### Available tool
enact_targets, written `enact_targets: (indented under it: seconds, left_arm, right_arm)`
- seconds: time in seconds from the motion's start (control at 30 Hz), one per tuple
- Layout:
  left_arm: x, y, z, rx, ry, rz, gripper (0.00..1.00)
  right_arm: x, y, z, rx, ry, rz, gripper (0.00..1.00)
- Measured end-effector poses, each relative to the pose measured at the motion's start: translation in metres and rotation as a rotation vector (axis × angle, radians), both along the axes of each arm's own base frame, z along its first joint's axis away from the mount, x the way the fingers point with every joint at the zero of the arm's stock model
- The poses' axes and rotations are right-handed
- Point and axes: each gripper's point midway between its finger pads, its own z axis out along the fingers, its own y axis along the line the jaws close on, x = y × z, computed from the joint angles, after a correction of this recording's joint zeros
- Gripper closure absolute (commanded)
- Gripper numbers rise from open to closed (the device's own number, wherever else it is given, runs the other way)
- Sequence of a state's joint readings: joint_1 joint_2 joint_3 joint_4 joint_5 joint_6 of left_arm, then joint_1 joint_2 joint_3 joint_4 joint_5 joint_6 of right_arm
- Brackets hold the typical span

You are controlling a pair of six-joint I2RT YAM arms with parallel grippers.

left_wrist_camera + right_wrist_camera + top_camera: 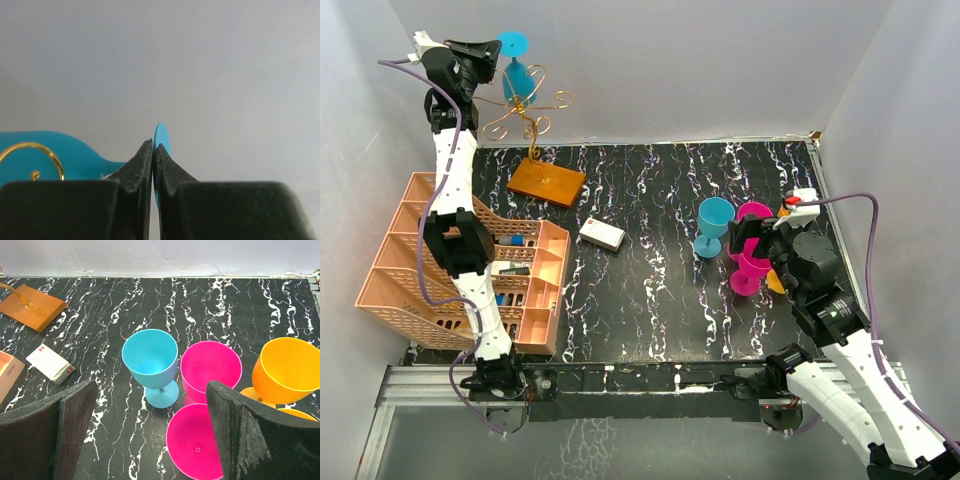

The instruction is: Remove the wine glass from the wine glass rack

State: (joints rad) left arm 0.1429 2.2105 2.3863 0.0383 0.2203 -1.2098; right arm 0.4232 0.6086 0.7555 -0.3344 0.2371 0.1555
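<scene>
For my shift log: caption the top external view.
Left tool pinches the foot of the inverted blue wine glass at the gold wire rack; right tool open by pink glasses.

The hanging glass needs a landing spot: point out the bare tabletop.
Bare table runs down the middle, between the white box and the standing blue glass, on to the near edge. Crowded: pink glasses and orange glasses at right, the peach basket at left.

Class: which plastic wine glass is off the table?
The blue plastic wine glass hanging upside down on the gold wire rack, its foot pinched in the left tool; the other glasses sit on the black marbled table.
</scene>
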Motion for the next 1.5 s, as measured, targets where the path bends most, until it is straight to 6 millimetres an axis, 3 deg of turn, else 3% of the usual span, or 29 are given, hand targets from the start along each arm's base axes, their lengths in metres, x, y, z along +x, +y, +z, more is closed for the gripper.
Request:
enact_targets:
  seconds: [0.1, 0.4, 0.7, 1.27, 1.4, 1.5]
  left_arm:
    - [0.008, 0.0, 0.007, -0.013, -0.052, -0.004, 1.0]
    - [0.032, -0.007, -0.009, -0.068, -0.108, -0.03, 1.0]
    - [0.033, -0.032, 0.007, -0.071, -0.204, -0.075, 1.0]
    - [0.013, -0.071, 0.038, -0.059, -0.306, -0.195, 1.0]
    - [-0.007, -0.083, 0.064, -0.061, -0.348, -0.245, 1.0]
    - [-0.033, -0.097, 0.091, -0.063, -0.401, -0.308, 1.0]
  right_arm:
    - [0.001, 0.001, -0.002, -0.002, 0.006, 0.0, 0.01]
    - [0.004, 0.002, -0.007, -0.008, 0.025, 0.0, 0.01]
    - [0.006, 0.003, -0.011, -0.013, 0.04, 0.002, 0.01]
    - [0.009, 0.011, -0.01, 0.009, 0.062, 0.023, 0.01]
    - [0.011, 0.016, -0.006, 0.026, 0.065, 0.038, 0.01]
    - [0.013, 0.021, -0.004, 0.044, 0.076, 0.053, 0.02]
